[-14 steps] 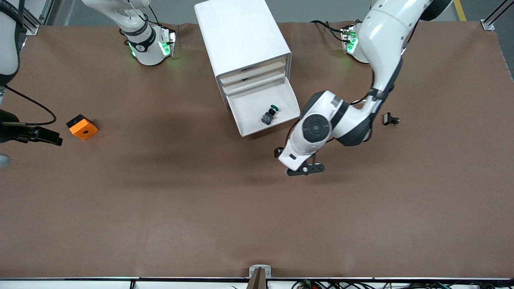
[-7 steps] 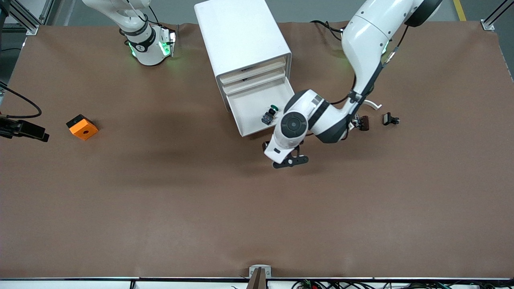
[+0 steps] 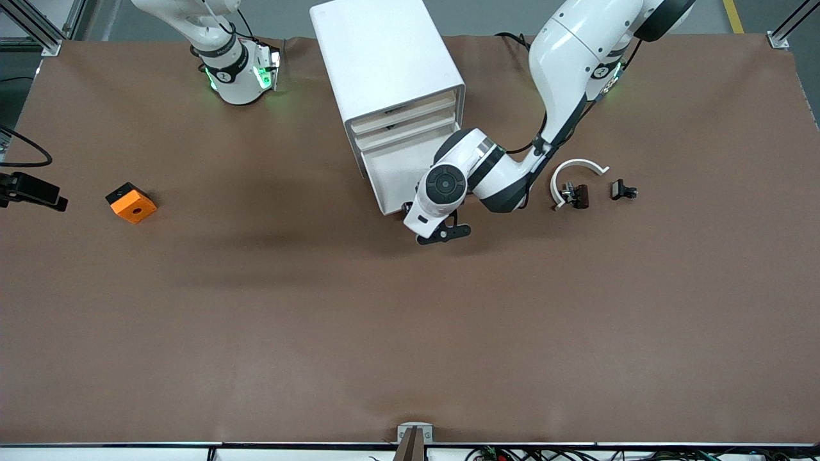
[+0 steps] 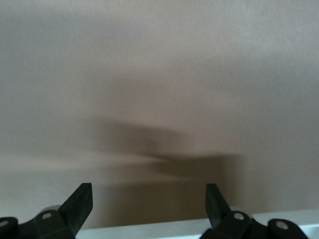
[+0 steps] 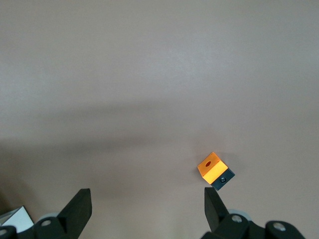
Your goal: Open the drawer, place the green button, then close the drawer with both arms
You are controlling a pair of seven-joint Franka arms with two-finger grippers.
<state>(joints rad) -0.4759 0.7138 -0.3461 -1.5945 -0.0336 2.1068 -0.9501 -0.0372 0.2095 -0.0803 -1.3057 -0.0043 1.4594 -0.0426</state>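
**The bottom drawer [image 3: 389, 180] is standing pulled out of the white cabinet [image 3: 384, 57], with the left arm's wrist covering most of its tray.**
The button is hiding under that wrist, so its place cannot be told. The left gripper [image 3: 443, 232] is hovering low over the table at about five o'clock from the drawer, just off its front edge, jaws spread wide and holding nothing. The right gripper [image 5: 147, 206] is hanging high above the right arm's end of the table, jaws also wide and empty, looking down on the orange block [image 3: 131, 203], which is lying at nine o'clock from the drawer. A white curved piece [image 3: 576, 168] and two black clips [image 3: 623, 190] are lying at three o'clock.
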